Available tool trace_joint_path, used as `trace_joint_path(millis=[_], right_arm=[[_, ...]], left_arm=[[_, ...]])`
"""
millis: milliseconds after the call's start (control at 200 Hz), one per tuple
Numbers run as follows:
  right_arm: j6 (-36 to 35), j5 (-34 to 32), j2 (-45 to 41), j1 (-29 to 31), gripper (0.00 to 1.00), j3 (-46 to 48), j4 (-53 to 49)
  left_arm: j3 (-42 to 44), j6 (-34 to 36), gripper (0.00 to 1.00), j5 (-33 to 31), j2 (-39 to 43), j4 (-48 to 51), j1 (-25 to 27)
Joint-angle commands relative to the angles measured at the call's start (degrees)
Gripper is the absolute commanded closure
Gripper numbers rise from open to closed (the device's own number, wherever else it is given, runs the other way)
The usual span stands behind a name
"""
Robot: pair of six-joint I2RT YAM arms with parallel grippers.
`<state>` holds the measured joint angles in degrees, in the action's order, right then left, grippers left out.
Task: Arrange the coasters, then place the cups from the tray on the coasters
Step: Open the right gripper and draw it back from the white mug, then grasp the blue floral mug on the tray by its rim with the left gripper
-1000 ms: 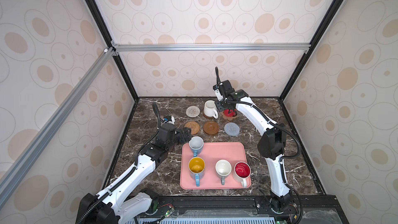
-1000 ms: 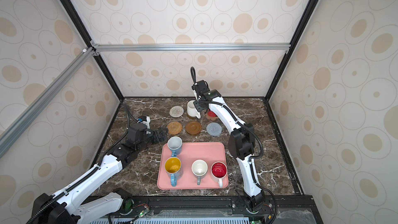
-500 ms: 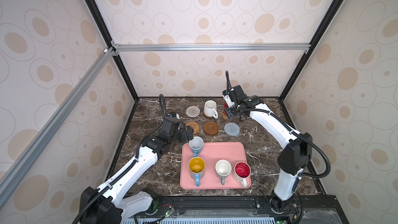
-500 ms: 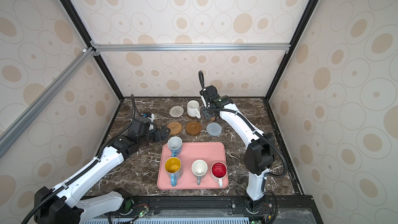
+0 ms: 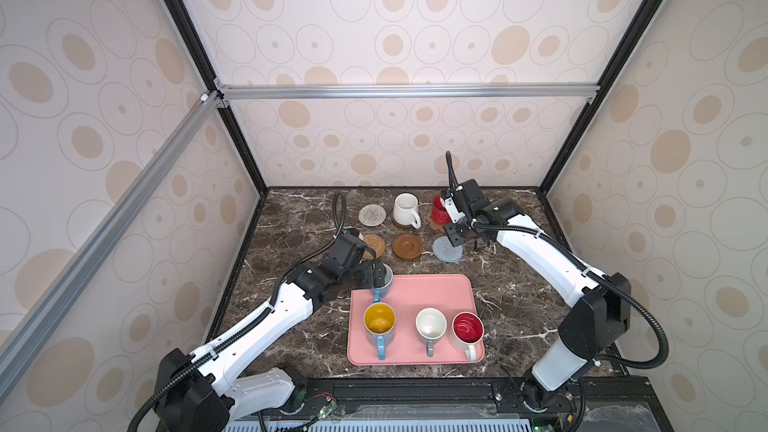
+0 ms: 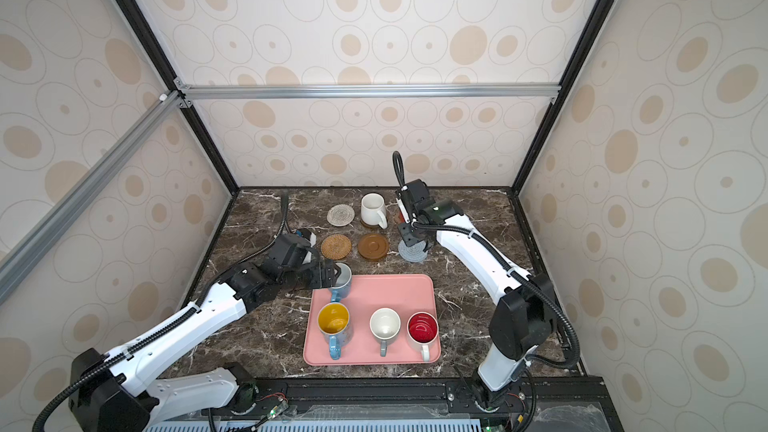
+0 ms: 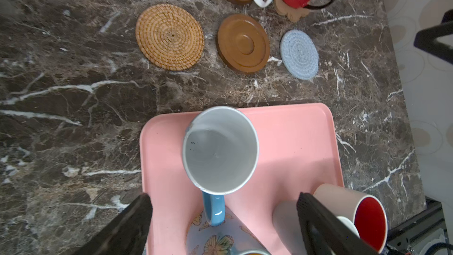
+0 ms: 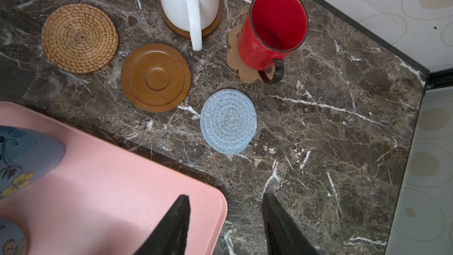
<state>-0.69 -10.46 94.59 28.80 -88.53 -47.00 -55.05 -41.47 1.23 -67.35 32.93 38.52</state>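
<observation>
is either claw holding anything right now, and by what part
Nothing is held. The left claw stands open, not touching the blue mug just ahead of it; the right claw is open and empty.

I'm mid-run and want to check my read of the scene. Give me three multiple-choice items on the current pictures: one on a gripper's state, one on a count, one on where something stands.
1. The left gripper, by the blue mug with white inside, is:
A) shut on its handle
B) open, holding nothing
C) shut on its rim

2. Mugs standing on the pink tray:
A) two
B) six
C) four

3. The all-red mug stands:
A) on the paw-shaped coaster
B) on the tray
C) inside the blue mug

Answers:
1 B: in the left wrist view its jaws stand wide apart, with the mug clear of them.
2 C: both top views show four mugs on it.
3 A: in the right wrist view its base sits on the paw shape.
</observation>
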Motion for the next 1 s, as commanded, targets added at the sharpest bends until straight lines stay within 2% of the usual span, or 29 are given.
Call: trace_joint_path(millis=[0,430,995], right_arm=[[1.3,1.8,-3.4,-0.3,0.48,2.9,0.1],[1.4,1.2,-8.8,-0.4,0.48,9.8,1.4],[2.2,1.1,-7.8,-0.5,0.48,10.5,1.9]], left_arm=[[-1.8,-3.0,0.07,-0.3,-1.9,2.8,2.5],[-2.2,-4.8,0.10,-1.8,-6.9,3.0,5.7],[-2.4,-4.1,0.17,-1.3,-11.0,3.9,6.3]])
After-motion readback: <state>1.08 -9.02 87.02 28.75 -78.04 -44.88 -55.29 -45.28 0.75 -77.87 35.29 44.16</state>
